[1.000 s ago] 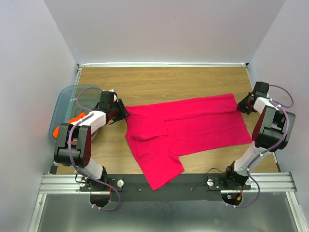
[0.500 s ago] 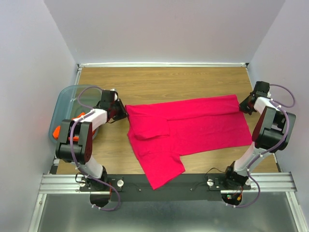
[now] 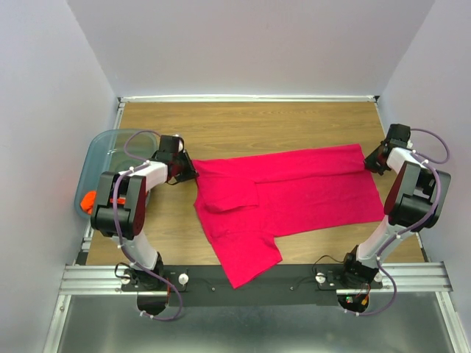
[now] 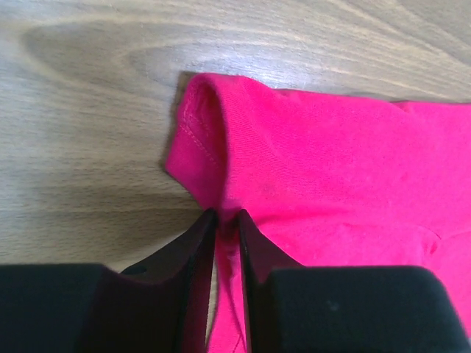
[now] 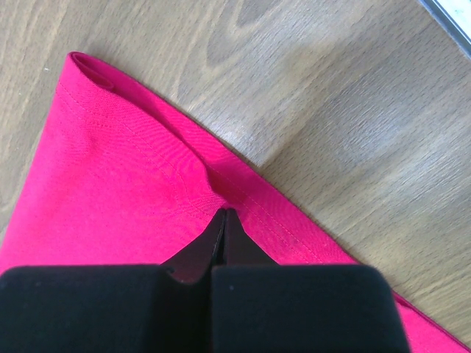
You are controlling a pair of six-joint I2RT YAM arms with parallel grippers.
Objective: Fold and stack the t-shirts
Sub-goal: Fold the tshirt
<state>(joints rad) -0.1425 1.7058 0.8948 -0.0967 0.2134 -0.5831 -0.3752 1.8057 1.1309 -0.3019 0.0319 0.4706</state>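
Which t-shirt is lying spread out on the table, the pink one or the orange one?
The pink t-shirt. It lies spread across the wooden table, while the orange t-shirt sits inside the plastic bin on the left.

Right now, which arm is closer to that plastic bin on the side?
Left. The left arm sits right by the bin, its jaws pinching a corner of the pink shirt. The right arm is across the table, jaws on the shirt's opposite end.
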